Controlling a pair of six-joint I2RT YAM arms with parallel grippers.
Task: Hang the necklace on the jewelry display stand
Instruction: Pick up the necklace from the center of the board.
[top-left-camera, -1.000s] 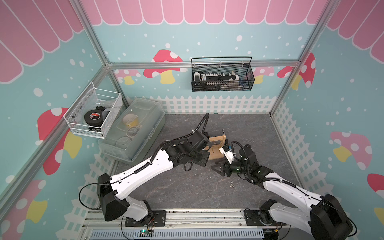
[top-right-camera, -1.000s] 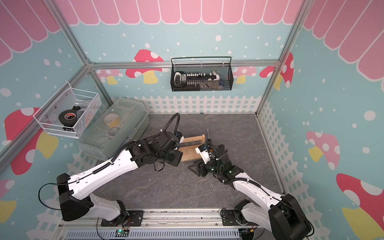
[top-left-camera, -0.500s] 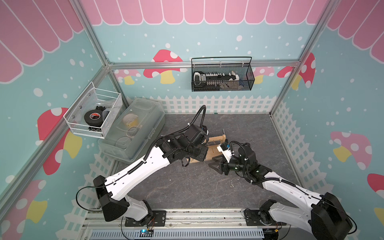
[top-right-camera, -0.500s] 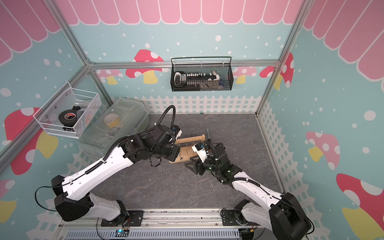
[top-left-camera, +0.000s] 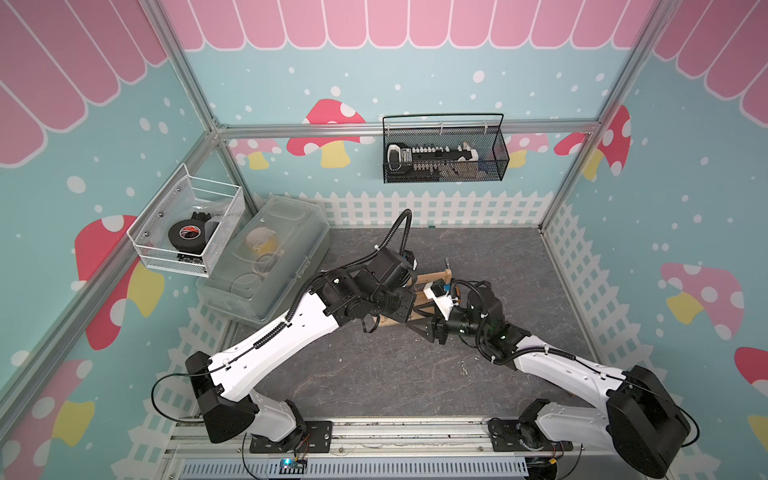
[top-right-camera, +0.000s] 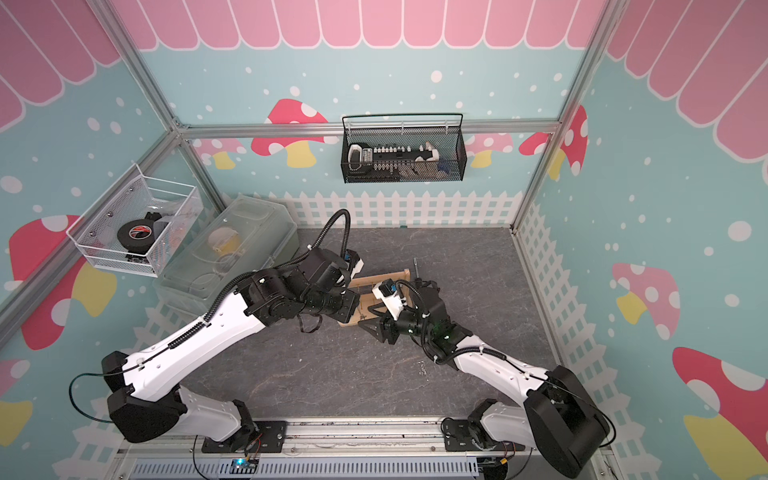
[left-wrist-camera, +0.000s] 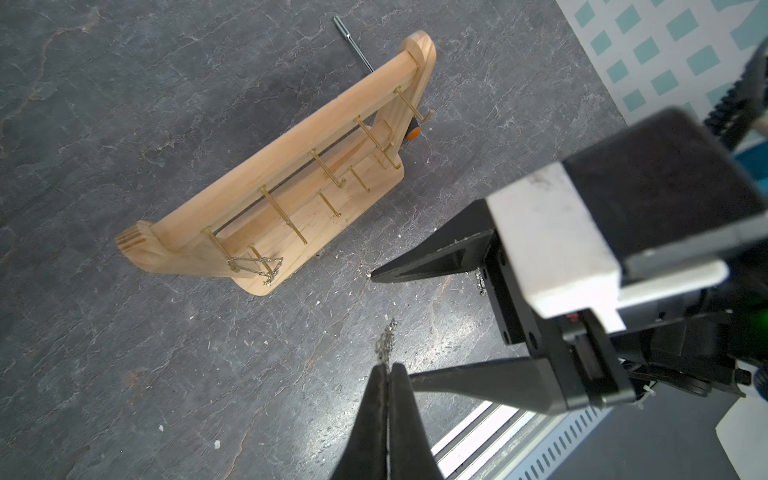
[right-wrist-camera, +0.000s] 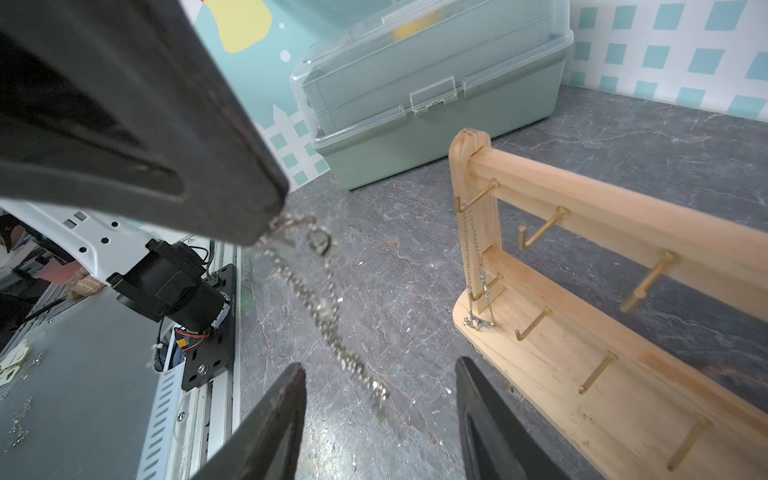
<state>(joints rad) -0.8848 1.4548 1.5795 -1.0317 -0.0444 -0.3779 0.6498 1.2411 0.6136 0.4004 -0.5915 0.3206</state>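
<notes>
Mid-frame from above, the left gripper (left-wrist-camera: 388, 370) pinches the necklace (right-wrist-camera: 320, 307) tight; the chain dangles between the right gripper's (right-wrist-camera: 379, 374) spread jaws.

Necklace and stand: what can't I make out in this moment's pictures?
- The necklace is blurred in the right wrist view. In the left wrist view, the shut left gripper hides all but a stub.
- The jewelry display stand is mostly covered in both top views by the left arm and right arm.
- Its far end is cut off by the right wrist view's edge.
</notes>
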